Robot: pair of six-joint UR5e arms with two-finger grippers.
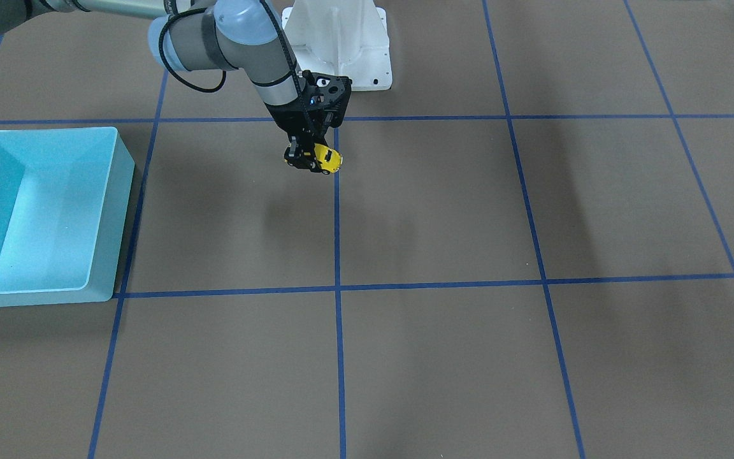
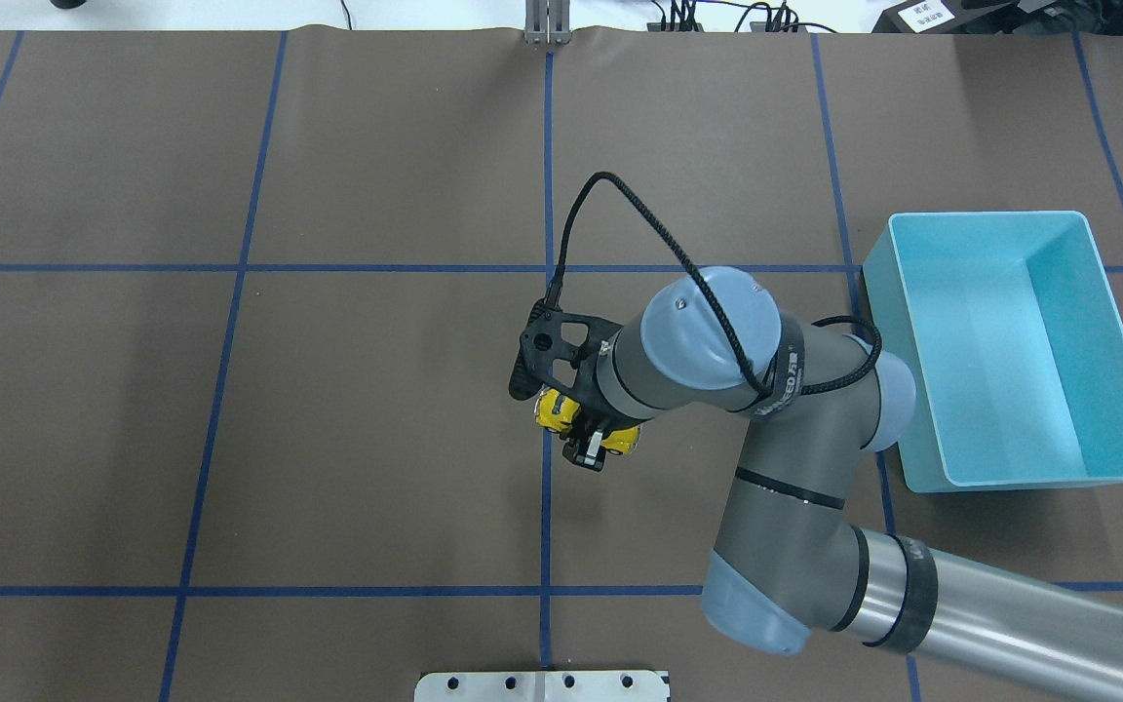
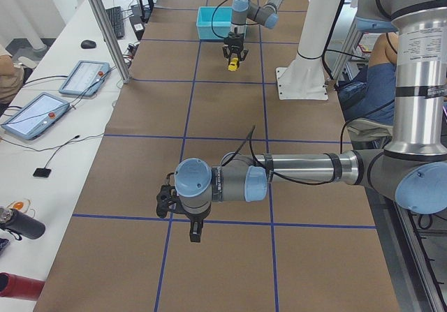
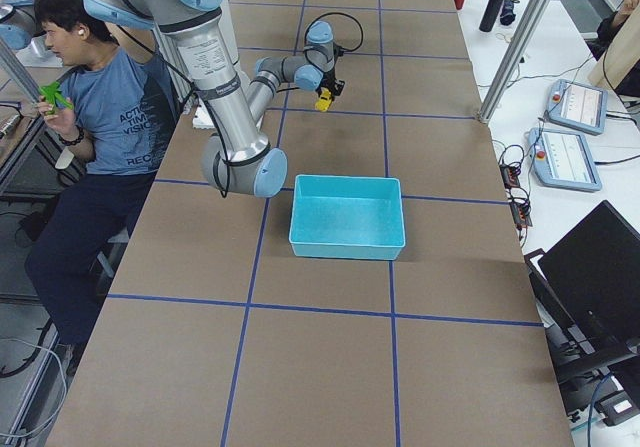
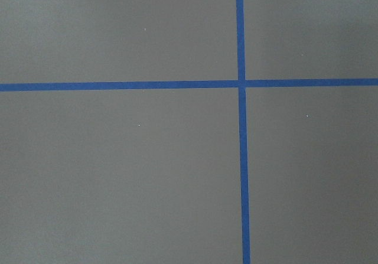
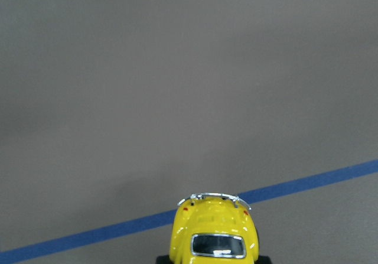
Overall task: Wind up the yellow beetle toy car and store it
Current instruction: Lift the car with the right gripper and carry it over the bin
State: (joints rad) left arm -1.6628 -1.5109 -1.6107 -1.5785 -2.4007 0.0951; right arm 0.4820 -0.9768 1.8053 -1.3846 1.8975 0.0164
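Observation:
The yellow beetle toy car (image 1: 330,158) hangs in the air, clamped in my right gripper (image 1: 306,159) near the table's middle tape line, with its shadow on the mat below. From overhead the car (image 2: 552,411) shows on both sides of the shut fingers (image 2: 589,444). In the right wrist view the car's rounded end (image 6: 214,231) sits at the bottom edge above a blue tape line. The turquoise bin (image 2: 1010,351) stands apart on the robot's right, with nothing in it. My left gripper (image 3: 195,232) shows only in the exterior left view, low over the mat; I cannot tell whether it is open or shut.
The white robot base (image 1: 341,44) stands behind the held car. The bin also shows in the front view (image 1: 112,217). A seated person (image 4: 95,117) is beside the table. Tablets (image 3: 42,113) and cables lie on the side bench. Blue tape lines (image 5: 241,128) grid the brown mat.

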